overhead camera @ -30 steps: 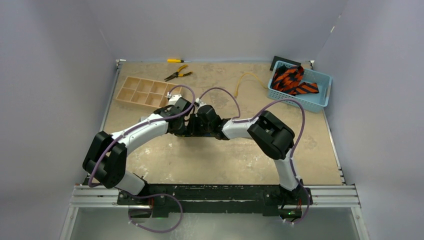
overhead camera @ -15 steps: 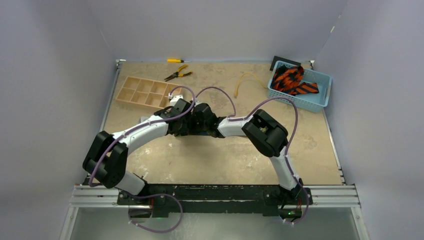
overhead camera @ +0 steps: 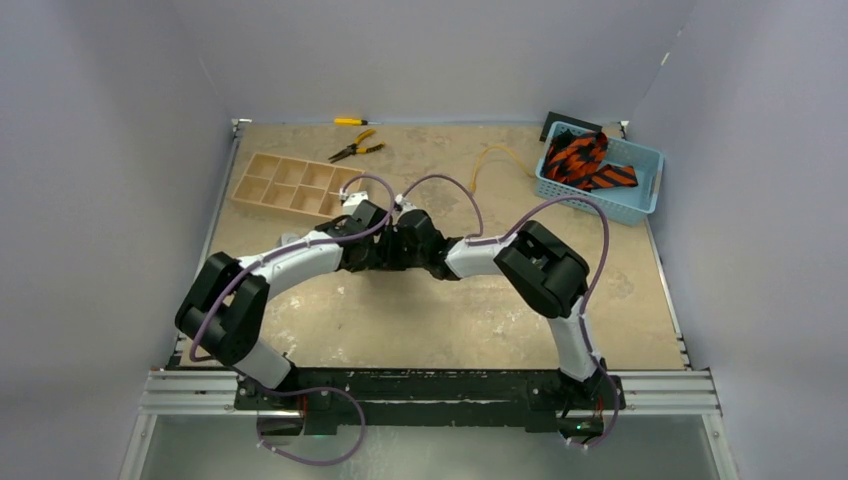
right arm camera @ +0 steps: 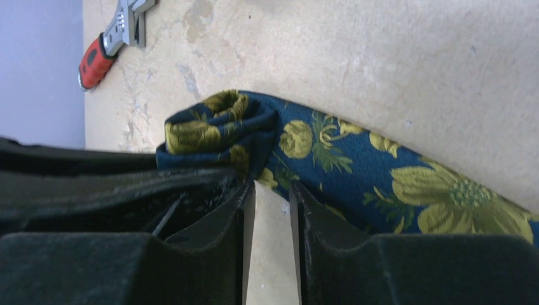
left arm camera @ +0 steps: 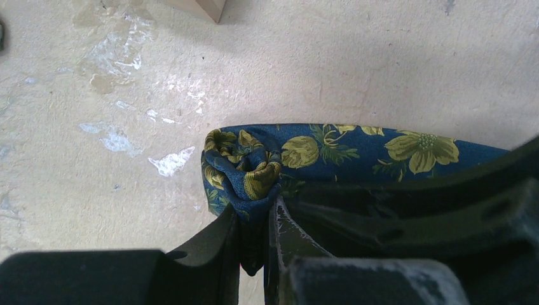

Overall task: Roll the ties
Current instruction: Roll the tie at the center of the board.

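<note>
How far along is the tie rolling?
No finished roll shows. In hand: the left gripper pinches the blue floral tie by a small roll at its end; the right gripper sits beside it, slightly open. Left: its remaining length lies unrolled, and the orange striped ties wait in the basket.

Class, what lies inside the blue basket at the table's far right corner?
Orange-red ties with black stripes lie heaped in the blue basket. Their number, and anything beneath them, is hidden by the heap itself.
</note>
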### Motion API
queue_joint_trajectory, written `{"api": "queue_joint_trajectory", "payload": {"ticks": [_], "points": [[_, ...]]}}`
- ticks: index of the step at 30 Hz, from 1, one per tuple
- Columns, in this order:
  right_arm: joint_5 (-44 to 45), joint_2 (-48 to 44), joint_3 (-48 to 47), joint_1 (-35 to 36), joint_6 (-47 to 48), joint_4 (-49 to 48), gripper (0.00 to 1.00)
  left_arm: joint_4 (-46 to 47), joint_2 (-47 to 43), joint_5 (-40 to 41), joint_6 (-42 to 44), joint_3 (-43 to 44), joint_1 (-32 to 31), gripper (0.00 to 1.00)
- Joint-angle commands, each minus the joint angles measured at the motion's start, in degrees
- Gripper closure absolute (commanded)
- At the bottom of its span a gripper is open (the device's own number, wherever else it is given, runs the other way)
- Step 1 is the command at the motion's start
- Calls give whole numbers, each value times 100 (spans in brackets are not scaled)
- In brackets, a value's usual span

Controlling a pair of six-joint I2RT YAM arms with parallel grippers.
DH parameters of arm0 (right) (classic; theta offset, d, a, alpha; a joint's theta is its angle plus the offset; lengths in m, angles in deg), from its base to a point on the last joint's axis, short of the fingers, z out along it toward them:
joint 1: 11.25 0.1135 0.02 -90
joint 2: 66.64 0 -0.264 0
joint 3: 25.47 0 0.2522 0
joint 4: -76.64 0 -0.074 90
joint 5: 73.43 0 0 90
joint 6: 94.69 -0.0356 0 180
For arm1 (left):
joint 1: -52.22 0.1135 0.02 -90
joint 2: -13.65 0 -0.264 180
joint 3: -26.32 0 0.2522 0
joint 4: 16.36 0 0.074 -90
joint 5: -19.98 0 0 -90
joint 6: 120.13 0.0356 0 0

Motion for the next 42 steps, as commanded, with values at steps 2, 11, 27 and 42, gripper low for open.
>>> {"api": "queue_joint_trajectory", "payload": {"ticks": [2,11,27,42], "points": [[-39,-427,220,106,91,140,67,263,269,-134,-150,-77,-69,100],[401,-1289,741,-94,33,523,66,282,442,-199,-43,73,-73,100],[1626,-2501,2083,-578,542,672,63,324,1032,-804,263,539,-193,76],[1675,-2528,2189,-640,675,517,62,64,1136,-703,298,1051,-295,60]]}}
